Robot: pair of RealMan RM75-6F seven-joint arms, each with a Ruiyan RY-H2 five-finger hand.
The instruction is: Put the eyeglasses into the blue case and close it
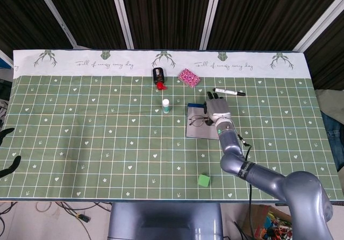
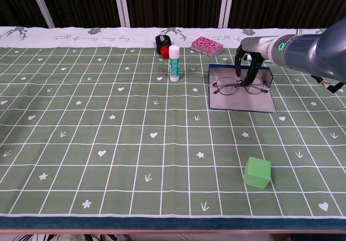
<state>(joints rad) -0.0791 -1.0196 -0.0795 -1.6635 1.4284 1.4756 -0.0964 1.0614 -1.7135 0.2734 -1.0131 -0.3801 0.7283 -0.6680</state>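
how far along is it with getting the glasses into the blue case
Mostly placed: the eyeglasses lie folded on the open blue case, on its grey lining. In hand: the right hand is over them, fingers spread, one fingertip down near the bridge; whether it touches is unclear. Left: the case is not yet closed. The left hand sits idle at the table's edge.

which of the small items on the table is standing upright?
The white glue stick with the green base, left of the blue case. The marker and the black bottle with the red cap both lie flat.
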